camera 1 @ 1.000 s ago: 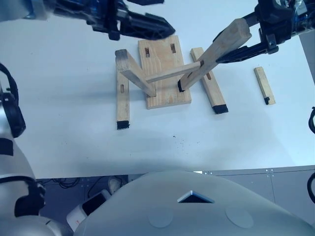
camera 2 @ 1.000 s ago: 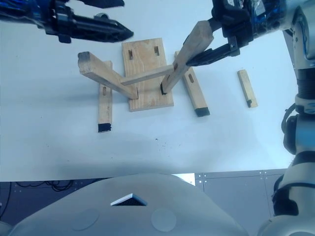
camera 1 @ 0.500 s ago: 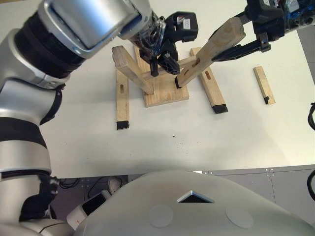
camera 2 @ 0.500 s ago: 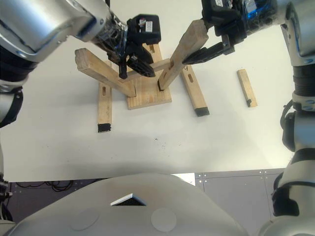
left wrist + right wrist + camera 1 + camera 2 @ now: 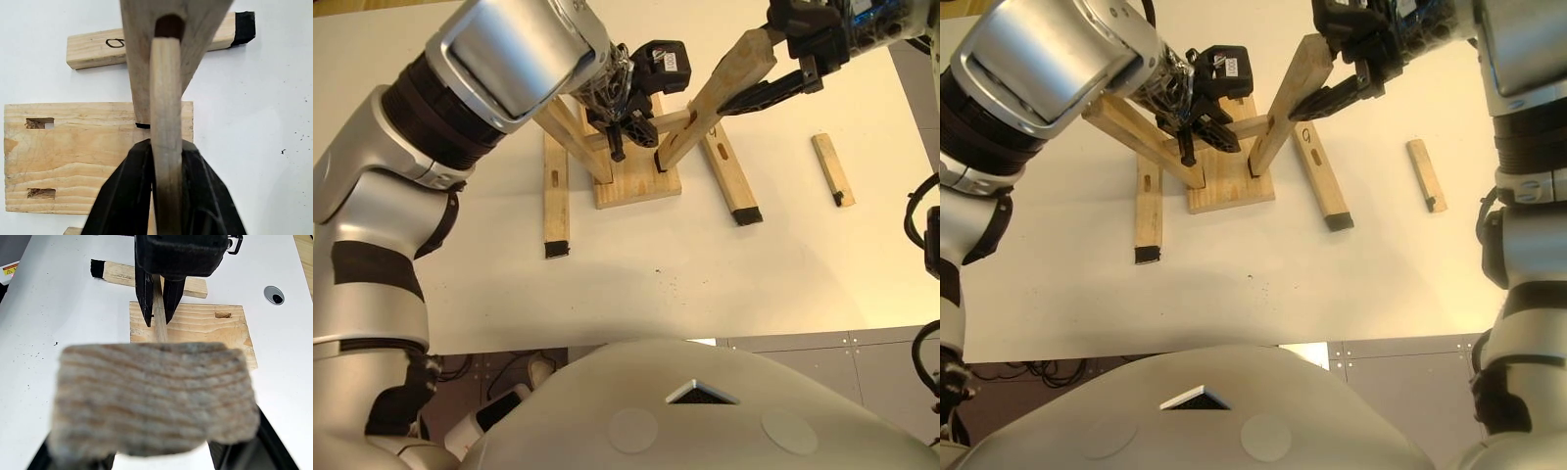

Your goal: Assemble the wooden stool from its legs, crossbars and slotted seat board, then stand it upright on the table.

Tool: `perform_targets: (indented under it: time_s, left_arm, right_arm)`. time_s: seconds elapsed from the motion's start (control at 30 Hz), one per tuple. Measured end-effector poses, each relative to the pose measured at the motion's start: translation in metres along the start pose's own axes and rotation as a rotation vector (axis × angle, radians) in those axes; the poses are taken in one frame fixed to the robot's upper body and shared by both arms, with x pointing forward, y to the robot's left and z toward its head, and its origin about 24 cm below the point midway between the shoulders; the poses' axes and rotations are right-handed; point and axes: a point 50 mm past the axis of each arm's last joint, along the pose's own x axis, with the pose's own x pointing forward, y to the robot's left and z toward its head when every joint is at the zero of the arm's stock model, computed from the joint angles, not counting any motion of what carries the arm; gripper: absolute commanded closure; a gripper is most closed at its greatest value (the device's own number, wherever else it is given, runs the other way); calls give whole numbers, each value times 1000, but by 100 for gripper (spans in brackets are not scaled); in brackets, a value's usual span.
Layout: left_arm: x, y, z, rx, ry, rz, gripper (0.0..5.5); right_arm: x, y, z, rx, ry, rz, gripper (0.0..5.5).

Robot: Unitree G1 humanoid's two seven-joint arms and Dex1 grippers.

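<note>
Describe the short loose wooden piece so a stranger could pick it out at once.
Start at the flat seat board and go toward the robot's right, past the leg lying flat beside it. The short piece lies alone beyond: the shortest stick, touching nothing.

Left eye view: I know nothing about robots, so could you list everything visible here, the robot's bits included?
Table: one, white, under everything.
Seat board: one, pale wood, slotted, flat on the table.
Held leg: one, pale wood, tilted, foot on the seat board.
Second raised leg: one, pale wood, tilted, at the board's left edge.
Crossbar: one, pale wood, joins the two raised legs.
Left flat leg, right flat leg: two, pale wood, black tips, flanking the board.
Short bar: one, pale wood, far right, apart.
Left gripper: black, shut on the crossbar.
Right gripper: black, shut on the held leg.
</note>
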Motion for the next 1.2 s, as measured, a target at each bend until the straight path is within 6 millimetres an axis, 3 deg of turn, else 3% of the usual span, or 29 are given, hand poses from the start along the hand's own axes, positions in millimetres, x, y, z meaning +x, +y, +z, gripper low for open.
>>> perform_targets:
  time_s: [0.6, 0.67, 0.87, 1.03, 1.2]
  left_arm:
    - [-5, 5, -10, -1, 28, 67, 502]
    - [-3, 4, -11, 1, 34, 63, 504]
    - [-2, 5, -14, 0, 41, 69, 504]
    - [6, 4, -18, -8, 21, 0, 394]
    - [-5, 5, -22, -8, -1, -66, 390]
  right_arm:
    - [16, -13, 14, 46, 55, -3, 348]
    - [29, -14, 20, 31, 54, 17, 348]
    - [34, -13, 21, 36, 56, 24, 348]
    - [45, -5, 30, 52, -66, 41, 231]
    - [49, -1, 34, 43, -113, 46, 157]
